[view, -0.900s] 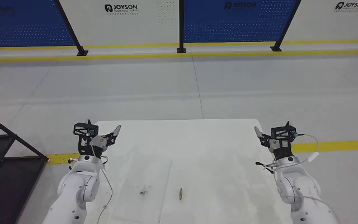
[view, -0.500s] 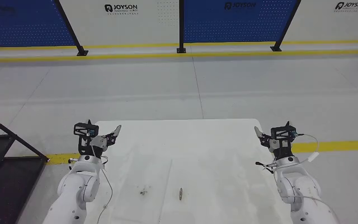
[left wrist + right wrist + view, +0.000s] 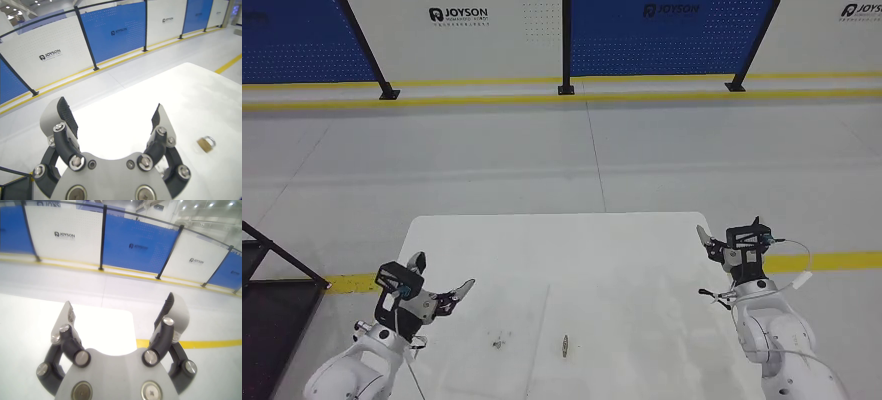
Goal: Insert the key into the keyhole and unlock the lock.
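Bench (image 3: 562, 250): white, both task items near its front edge. Left tool (image 3: 110, 106) spread wide, empty, over the bench's left side. Right tool (image 3: 119, 299) also spread, by the far right corner. Brass padlock (image 3: 206, 144) stands on its narrow edge, apart from a small silvery piece, probably the key (image 3: 499, 342). Judgement: come down square over the padlock body, pinch across its flat faces, and leave the keyhole end exposed.

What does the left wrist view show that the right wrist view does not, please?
The left wrist view brings the left end effector, jaws open over the flat white table, and a small brass padlock with a silver shackle standing on it, untouched. The right wrist view brings instead the right end effector, jaws open at the table's rounded corner. Common to both: the table and the blue and white fence panels.
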Available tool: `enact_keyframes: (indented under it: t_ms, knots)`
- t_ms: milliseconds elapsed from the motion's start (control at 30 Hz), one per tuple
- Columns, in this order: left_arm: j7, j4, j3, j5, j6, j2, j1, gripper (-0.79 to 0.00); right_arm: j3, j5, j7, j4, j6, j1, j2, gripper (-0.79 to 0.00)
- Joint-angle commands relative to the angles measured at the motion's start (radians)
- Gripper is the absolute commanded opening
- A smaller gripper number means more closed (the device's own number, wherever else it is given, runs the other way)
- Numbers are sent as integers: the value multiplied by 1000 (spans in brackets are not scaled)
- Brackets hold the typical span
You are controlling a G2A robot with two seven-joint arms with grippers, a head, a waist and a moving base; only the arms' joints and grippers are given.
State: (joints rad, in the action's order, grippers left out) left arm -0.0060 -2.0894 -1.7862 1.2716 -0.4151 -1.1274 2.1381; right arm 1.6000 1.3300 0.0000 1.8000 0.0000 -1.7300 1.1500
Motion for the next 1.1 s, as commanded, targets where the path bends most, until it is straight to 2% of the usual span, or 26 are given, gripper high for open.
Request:
enact_keyframes:
  t_ms: [0, 133, 233, 500, 700, 833, 1033, 1067]
  knots:
    - [-41, -22, -18, -20, -53, 2, 54, 0, 0, 0, 0, 0, 0, 0, 0, 0]
    - [-158, -51, -29, -101, -146, 6, 118, 0, 0, 0, 0, 0, 0, 0, 0, 0]
    - [-241, -73, -28, -98, -169, 9, 138, 0, 0, 0, 0, 0, 0, 0, 0, 0]
    - [-447, -80, 55, -76, -105, 11, 123, 0, 0, 0, 0, 0, 0, 0, 0, 0]
    - [-517, -66, 133, 1, -45, 11, 105, 0, 0, 0, 0, 0, 0, 0, 0, 0]
    - [-556, -29, 197, 54, -2, 9, 74, -135, 0, 0, 0, 0, 0, 0, 0, 0]
    - [-557, 67, 308, 144, 76, 2, -3, -237, 0, 0, 0, 0, 0, 0, 0, 0]
    - [-562, 81, 318, 143, 85, 1, -19, -289, 0, 0, 0, 0, 0, 0, 0, 0]
